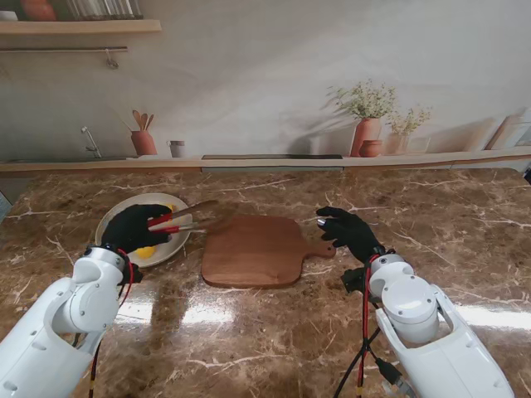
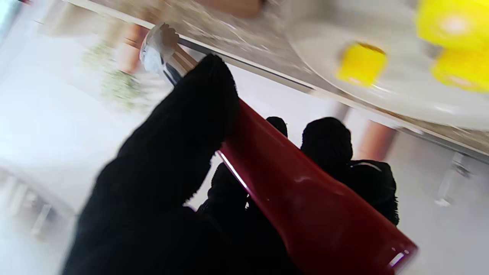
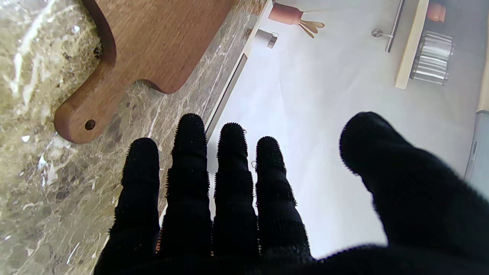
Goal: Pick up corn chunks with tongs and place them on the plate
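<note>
At the left of the marble countertop (image 1: 274, 332) sits a pale round plate (image 1: 112, 217), and the left hand (image 1: 133, 228), in its black glove, hangs over the plate's right half with its fingers wrapped around the red handles of the tongs (image 1: 170, 221). The tongs run rightward from the hand, their silvery metal tips reaching the left far corner of the cutting board (image 1: 257, 251); whether anything is caught between those tips cannot be made out. Yellow corn chunks lie on the plate: one (image 1: 145, 251) shows at the hand's near side in the stand view, and the left wrist view shows three (blurred, but plainly yellow), the nearest-centred one (image 2: 361, 63) resting on the plate's white surface (image 2: 401, 99) apart from the other two. In that wrist view the thumb (image 2: 191, 126) presses on the red tong handle (image 2: 305, 191) and other fingertips (image 2: 327, 139) curl behind it. The bare wooden cutting board lies in the middle of the counter, its short handle pointing right. Just beside that handle, the right hand (image 1: 348, 232) hovers over the counter holding nothing, its four fingers (image 3: 191, 164) straight and side by side, the thumb (image 3: 382, 152) set well apart.
</note>
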Robot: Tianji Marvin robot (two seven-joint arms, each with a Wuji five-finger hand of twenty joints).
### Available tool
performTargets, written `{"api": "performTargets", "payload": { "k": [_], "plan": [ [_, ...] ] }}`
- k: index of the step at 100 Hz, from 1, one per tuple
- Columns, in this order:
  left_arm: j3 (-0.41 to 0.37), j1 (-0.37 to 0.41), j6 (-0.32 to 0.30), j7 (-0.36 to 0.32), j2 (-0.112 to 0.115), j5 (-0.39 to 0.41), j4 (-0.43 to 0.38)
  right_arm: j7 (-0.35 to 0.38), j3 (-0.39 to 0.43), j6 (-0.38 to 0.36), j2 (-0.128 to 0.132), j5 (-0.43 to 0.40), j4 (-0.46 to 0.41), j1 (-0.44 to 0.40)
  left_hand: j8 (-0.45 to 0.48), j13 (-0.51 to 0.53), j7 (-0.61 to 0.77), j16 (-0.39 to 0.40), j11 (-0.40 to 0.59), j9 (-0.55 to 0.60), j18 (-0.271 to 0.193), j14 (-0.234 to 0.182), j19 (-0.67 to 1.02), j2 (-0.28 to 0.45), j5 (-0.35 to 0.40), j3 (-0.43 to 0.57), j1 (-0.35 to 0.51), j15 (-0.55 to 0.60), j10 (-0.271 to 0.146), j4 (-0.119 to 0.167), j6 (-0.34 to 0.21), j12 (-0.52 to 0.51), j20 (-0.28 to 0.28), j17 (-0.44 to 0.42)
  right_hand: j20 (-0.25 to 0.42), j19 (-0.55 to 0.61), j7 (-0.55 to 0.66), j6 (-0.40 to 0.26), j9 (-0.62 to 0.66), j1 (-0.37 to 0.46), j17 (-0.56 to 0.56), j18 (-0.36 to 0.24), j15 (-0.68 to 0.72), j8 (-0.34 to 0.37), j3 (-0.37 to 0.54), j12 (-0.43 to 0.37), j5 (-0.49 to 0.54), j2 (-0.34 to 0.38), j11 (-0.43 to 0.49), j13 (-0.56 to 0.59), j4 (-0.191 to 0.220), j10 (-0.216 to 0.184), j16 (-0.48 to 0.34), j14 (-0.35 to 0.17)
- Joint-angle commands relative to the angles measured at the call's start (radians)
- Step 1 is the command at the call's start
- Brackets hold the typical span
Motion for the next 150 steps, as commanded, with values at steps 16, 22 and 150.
{"api": "performTargets", "payload": {
  "k": [16,22,150],
  "plan": [
    [0.051,0.102,-0.125,-0.027,0.002,-0.014,-0.057,0.006,0.019,0.016,0.0,-0.008,-0.007,-0.002,0.048,0.028,0.106,-0.008,0.027,0.033,-0.058,-0.017,0.021,0.137,0.036,0.186,0.077,0.012,-0.064,0.036,-0.134,-0.002,-0.005,0.016,0.03,-0.011,-0.005,-0.03,0.009,-0.042,-0.005,-0.005,0.006,-0.011,-0.012,0.008,-0.014,-0.004,0.0,-0.004,0.045,-0.015,0.017,-0.015],
    [0.054,0.124,-0.161,-0.045,0.008,-0.008,-0.068,0.004,0.021,0.017,0.0,-0.01,-0.008,-0.002,0.049,0.029,0.108,-0.009,0.027,0.034,-0.06,-0.021,0.02,0.136,0.034,0.185,0.072,0.01,-0.068,0.034,-0.14,-0.002,-0.006,0.015,0.03,-0.01,-0.006,-0.029,0.01,-0.042,-0.005,-0.006,0.006,-0.011,-0.012,0.008,-0.015,-0.004,0.0,-0.006,0.044,-0.014,0.017,-0.013],
    [0.069,0.153,-0.445,-0.328,0.077,-0.033,0.008,-0.006,0.013,0.014,-0.004,-0.001,-0.006,0.003,0.06,-0.19,0.098,-0.04,0.203,-0.231,-0.082,-0.058,-0.192,0.009,-0.113,0.379,-0.33,-0.158,-0.127,0.067,-0.156,-0.324,-0.1,-0.209,0.029,-0.009,-0.005,-0.026,0.01,-0.038,-0.004,-0.003,0.008,-0.011,-0.007,0.008,-0.014,-0.008,0.0,-0.003,0.043,-0.012,0.017,-0.012]
  ]
}}
